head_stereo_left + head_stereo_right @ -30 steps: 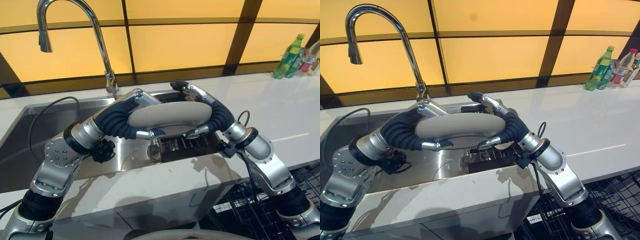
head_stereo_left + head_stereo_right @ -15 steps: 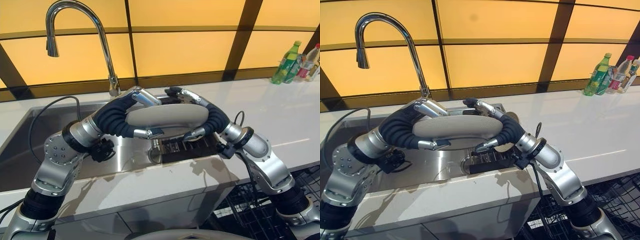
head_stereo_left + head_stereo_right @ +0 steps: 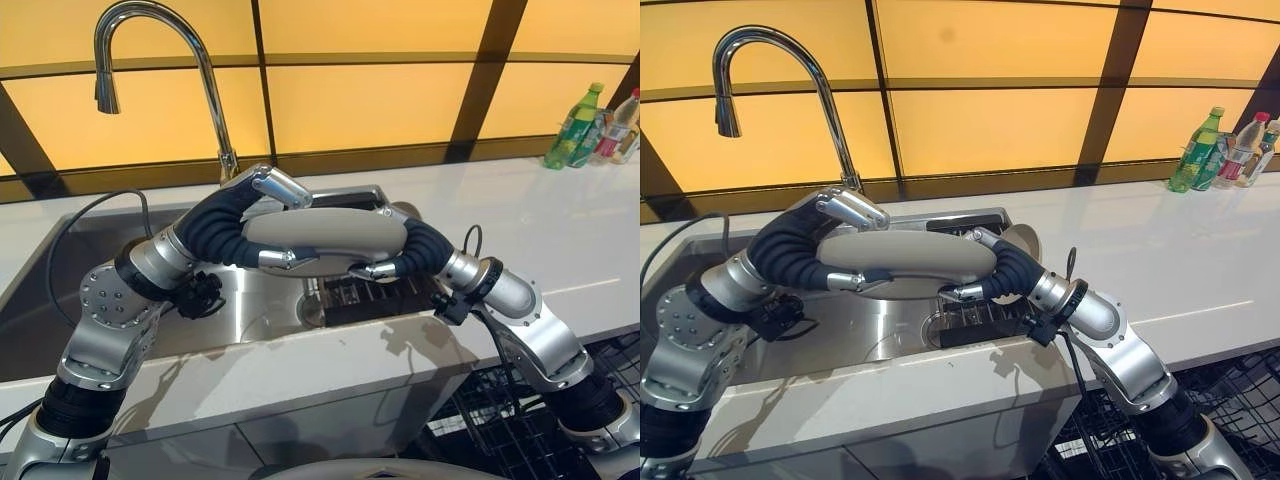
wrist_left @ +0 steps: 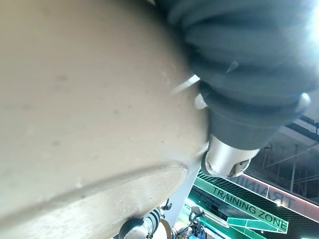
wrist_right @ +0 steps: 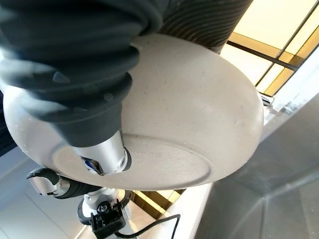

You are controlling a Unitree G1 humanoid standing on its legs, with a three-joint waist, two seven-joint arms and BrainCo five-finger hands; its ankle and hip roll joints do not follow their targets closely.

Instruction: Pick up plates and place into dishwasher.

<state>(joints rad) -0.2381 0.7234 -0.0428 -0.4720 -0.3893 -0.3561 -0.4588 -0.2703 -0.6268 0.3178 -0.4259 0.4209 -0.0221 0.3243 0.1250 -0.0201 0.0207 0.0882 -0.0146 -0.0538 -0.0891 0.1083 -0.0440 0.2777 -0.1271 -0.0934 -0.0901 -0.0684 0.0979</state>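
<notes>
A beige plate (image 3: 325, 235) hangs level over the sink, held between both hands. My left hand (image 3: 235, 220) is shut on its left rim, fingers on top and thumb underneath. From the other side my right hand (image 3: 415, 248) grips the right rim the same way. The right wrist view shows the plate's underside (image 5: 199, 114) past the dark cover of that hand (image 5: 65, 74). In the left wrist view the plate's surface (image 4: 75, 99) is very close. A second pale plate (image 3: 1026, 238) seems to stand behind the right hand.
Under the plate is the steel sink (image 3: 60, 260) with a dark rack (image 3: 365, 297) in it. A tall curved tap (image 3: 205, 75) rises behind. Bottles (image 3: 577, 125) stand far right on the white counter (image 3: 540, 220). A black wire dishwasher rack (image 3: 490, 420) lies lower right.
The plate has shifted a little to the left and its right side has dipped. My left hand has kept its hold, and my right hand has closed its fingers. The camera view shifted early on.
</notes>
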